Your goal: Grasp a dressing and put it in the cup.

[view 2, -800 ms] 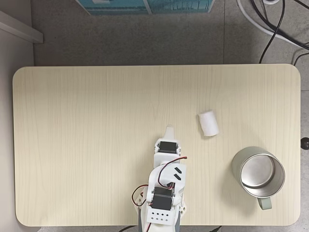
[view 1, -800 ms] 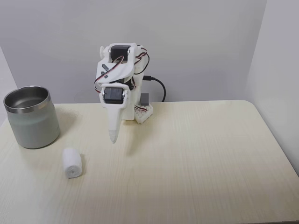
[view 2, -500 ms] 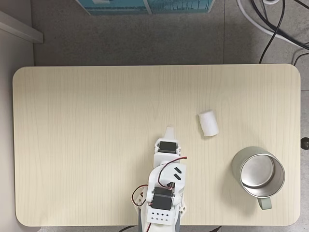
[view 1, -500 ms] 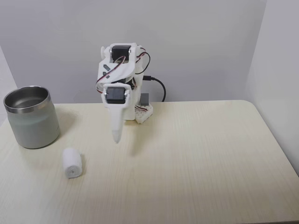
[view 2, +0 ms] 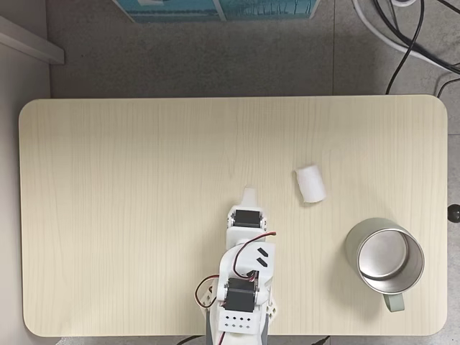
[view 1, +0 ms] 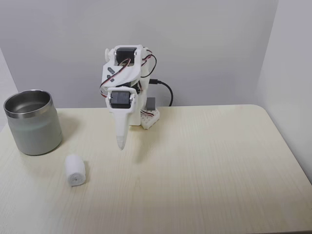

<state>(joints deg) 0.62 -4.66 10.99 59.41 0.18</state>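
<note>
Dressing lies untouched at lower left, near the cup; claw, closed and empty, has barely swung, so grasping remains undone.

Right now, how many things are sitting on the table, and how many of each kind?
White gauze roll: 1
Metal cup: 1
Robot arm with its pincer: 1
Total: 3 on the table
</note>
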